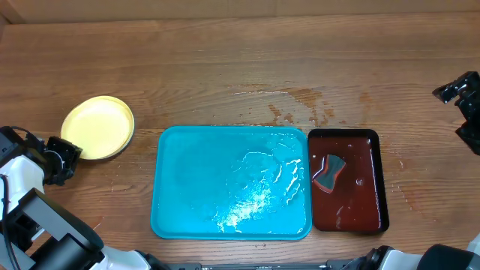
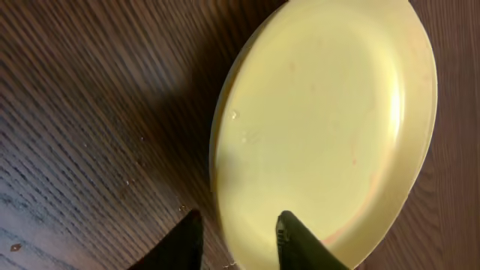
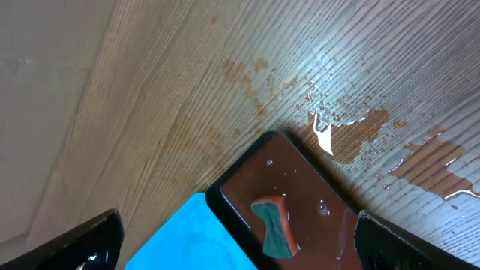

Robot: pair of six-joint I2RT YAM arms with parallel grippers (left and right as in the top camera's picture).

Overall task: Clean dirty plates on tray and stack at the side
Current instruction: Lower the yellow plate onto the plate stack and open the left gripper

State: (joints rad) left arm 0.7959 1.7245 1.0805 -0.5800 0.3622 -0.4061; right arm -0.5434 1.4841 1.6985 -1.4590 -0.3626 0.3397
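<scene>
A pale yellow plate [image 1: 97, 126] lies on the table to the left of the turquoise tray [image 1: 187, 187]. Its top face [image 2: 330, 112] shows faint reddish marks, and I cannot tell whether other plates lie under it. My left gripper [image 1: 64, 154] is at the plate's near-left rim. In the left wrist view it [image 2: 236, 217] stands open, one finger over the plate and the other over the wood, with the rim loose between them. My right gripper [image 1: 456, 88] hangs open at the far right, empty [image 3: 238, 216]. The tray holds only water.
A dark red-brown tray [image 1: 375, 217] with liquid stands against the turquoise tray's right side, with a sponge [image 1: 328, 172] lying in it. Brownish water is spilled on the wood [image 1: 307, 105] behind both trays.
</scene>
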